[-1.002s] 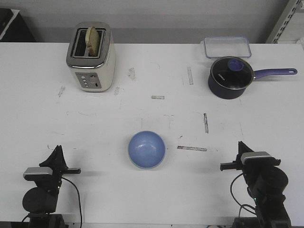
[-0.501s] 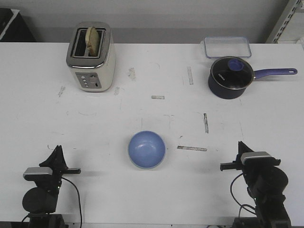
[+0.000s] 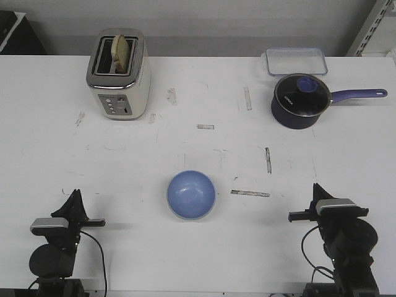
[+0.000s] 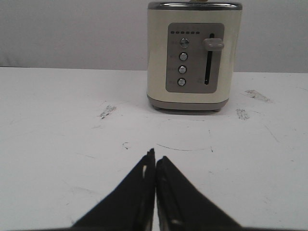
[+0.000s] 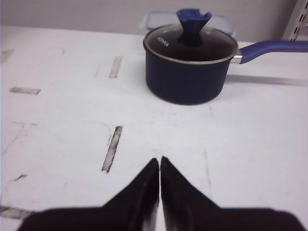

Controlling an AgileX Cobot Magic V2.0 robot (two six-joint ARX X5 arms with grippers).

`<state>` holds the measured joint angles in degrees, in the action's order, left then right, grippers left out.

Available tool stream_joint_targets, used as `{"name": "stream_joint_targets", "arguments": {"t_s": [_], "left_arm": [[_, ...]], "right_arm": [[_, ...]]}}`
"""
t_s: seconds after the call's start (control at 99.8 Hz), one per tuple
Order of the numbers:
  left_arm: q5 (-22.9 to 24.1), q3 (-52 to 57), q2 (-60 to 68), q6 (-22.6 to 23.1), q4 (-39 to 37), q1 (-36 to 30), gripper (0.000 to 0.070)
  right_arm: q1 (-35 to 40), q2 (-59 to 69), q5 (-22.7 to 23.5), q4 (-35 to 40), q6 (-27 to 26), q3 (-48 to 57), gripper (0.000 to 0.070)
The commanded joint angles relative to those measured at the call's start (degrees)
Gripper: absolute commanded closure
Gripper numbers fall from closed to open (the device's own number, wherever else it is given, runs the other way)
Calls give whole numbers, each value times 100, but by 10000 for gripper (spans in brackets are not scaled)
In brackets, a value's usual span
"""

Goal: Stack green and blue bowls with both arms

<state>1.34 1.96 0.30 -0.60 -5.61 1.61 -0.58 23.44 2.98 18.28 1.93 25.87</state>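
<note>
The periwinkle blue bowl [image 3: 191, 194] sits upright on the white table [image 3: 198, 148], near the front middle, between the two arms. A thin pale edge shows under its near right rim; the green bowl does not show on its own in any view. My left gripper [image 3: 75, 195] rests at the front left, shut and empty; in the left wrist view [image 4: 155, 156] its jaws meet. My right gripper [image 3: 317, 189] rests at the front right, shut and empty; in the right wrist view [image 5: 160, 160] its jaws meet. Both are well apart from the bowl.
A cream toaster [image 3: 119, 74] with bread in it stands at the back left, also in the left wrist view [image 4: 194, 55]. A dark blue saucepan [image 3: 300, 100] with a lid and long handle stands at the back right, with a clear lidded box [image 3: 296, 60] behind it.
The right arm has shifted very slightly to the right. The bowl and the left arm have not moved.
</note>
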Motion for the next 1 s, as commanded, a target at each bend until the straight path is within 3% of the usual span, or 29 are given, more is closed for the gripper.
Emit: {"name": "stream_joint_targets", "arguments": {"t_s": [0.0,0.361,0.471,0.992], "left_arm": [[-7,-122,-11,-13,-87,-2,698],[-7,-122,-11,-13,-87,-2,698],[-7,-122,-11,-13,-87,-2,698],[-7,-118,-11,-13,-48,-2,697]], "right_arm": [[-61,-87,-7,-170,70,-173,700],[-164,-1722,0,-1805,-68,-2229,700],[-164,-2389,0,-1558,-101,-2516,700],[-164,-2339,-2,-1567,-234,-2514,700]]}}
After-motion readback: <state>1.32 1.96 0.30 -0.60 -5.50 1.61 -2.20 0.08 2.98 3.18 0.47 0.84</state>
